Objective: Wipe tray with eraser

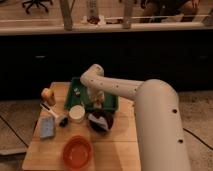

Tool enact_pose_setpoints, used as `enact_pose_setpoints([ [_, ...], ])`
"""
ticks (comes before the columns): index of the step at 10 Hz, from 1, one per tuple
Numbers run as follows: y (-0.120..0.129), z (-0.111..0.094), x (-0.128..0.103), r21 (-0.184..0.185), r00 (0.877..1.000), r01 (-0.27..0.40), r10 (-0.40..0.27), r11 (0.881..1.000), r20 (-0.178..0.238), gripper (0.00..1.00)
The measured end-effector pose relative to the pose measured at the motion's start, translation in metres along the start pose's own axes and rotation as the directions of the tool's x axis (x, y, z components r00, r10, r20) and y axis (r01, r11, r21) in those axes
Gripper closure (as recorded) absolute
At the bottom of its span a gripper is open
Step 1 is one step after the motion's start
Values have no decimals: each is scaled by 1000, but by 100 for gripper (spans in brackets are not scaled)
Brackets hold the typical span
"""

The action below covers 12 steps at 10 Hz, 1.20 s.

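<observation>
Camera view: the white arm [150,107] reaches from the right foreground across a wooden table [117,145] and bends down into the dark green tray [72,100], which lies at the far middle of the table. The gripper [98,100] is low over the tray's right half. The tan-brown eraser [101,104] shows right at its tip, inside the tray; whether the gripper clasps it cannot be told. A tiny dark-and-white item [77,91] lies in the tray's left part. Just before the tray stand a white cup [77,113] and a dark object [100,121]. An orange bowl [77,151] sits near the front edge, a blue pad [47,128] at the left
</observation>
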Motion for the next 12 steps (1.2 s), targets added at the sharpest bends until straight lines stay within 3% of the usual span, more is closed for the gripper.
enact_pose_setpoints([
  [3,30,-4,6,-37,999,-52,52,998,-5,100],
  [5,54,-6,35,-60,994,-106,104,993,-30,100],
  [7,58,-10,57,-60,992,-116,113,991,-50,100],
  [9,46,-14,64,-56,993,-101,97,993,-61,100],
  [12,3,-17,70,-41,998,-32,29,999,-63,100],
])
